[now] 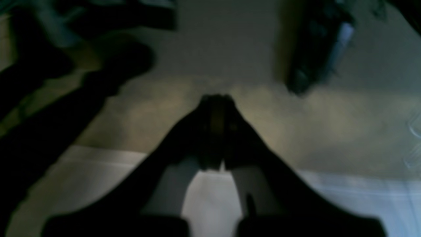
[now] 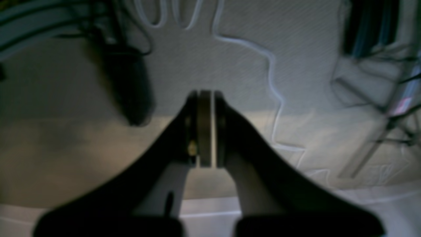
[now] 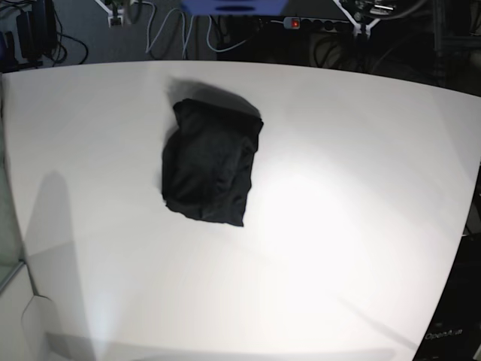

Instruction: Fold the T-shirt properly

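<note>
Base view: the T-shirt [image 3: 209, 163], black, is folded into a compact bundle and lies on the white desk [image 3: 346, 226], nearer the far edge and left of centre. Left wrist view: the left pincer [image 1: 215, 98] is seen fully closed, nothing held. Right wrist view: the right pincer [image 2: 206, 95] is likewise closed and empty, above a cabled floor [image 2: 250, 52].

A lab: white table [image 3: 361, 226], cables [image 3: 161, 30], power strip [image 3: 312, 24].

both wrist views blurred, left hand [image 1: 217, 98] dark, right hand unseen from base
</note>
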